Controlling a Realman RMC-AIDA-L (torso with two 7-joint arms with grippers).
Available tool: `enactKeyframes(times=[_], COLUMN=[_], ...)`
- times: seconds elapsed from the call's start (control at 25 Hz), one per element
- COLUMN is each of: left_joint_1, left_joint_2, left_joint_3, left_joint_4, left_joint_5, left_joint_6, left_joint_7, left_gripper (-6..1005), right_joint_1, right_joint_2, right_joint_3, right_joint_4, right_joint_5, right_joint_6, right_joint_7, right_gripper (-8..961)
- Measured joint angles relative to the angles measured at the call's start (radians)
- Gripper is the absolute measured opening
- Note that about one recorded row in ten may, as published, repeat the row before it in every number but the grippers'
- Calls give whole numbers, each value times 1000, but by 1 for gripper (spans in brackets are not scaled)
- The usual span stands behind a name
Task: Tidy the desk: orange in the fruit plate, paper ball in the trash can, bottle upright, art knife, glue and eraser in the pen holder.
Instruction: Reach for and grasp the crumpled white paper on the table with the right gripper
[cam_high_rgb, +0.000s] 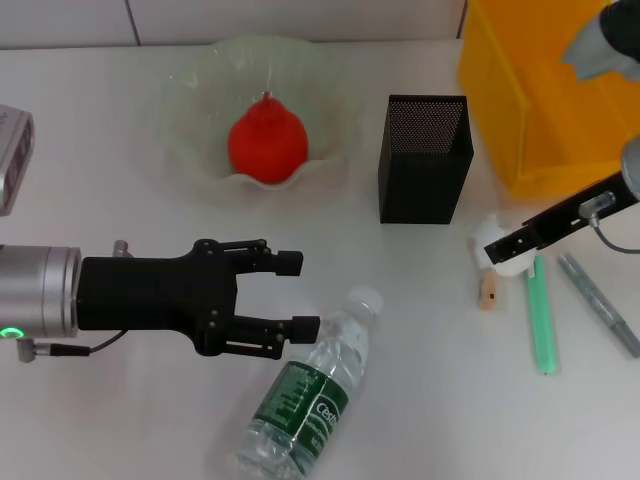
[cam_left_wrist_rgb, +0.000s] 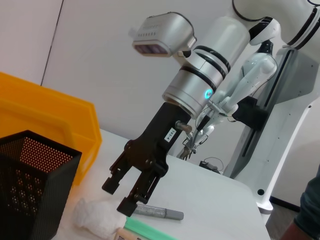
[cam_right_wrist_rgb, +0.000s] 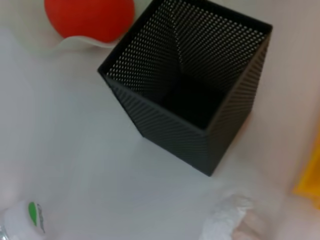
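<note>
Head view — bottle (cam_high_rgb: 309, 398) just beside left gripper (cam_high_rgb: 297, 294)

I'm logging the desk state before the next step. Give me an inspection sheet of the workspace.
Surface: white table, no spills seen.
Job's things: orange lies in the fruit plate. Bottle lies on its side. Pen holder stands upright, inside looks bare. Paper ball and eraser are on the table, trash can behind them.
Clutter: green pen-like stick and grey marker lie beside the eraser.
Grippers: left end effector open, beside the bottle's cap. Right end effector open, over the paper ball.
Cables: thin wire at the left wrist.
Surroundings: white wall, robot body in the left wrist view.
</note>
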Motion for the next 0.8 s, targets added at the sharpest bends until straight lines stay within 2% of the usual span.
enactKeyframes(times=[0.44, 0.76, 0.8], left_joint_1=[7, 4, 3], left_joint_2=[2, 2, 3], left_joint_3=[-9, -10, -10], left_joint_4=[-4, -20, -24], left_joint_5=[-2, 0, 0], left_joint_6=[0, -12, -13], left_joint_7=[8, 20, 21], left_gripper=[850, 850, 850], right_joint_1=[63, 76, 76], right_joint_2=[0, -2, -2], right_joint_3=[-14, -14, -14], right_joint_4=[145, 170, 170], right_joint_5=[4, 4, 4], right_joint_6=[79, 89, 87], right_joint_7=[-2, -8, -9], right_gripper=[813, 813, 790])
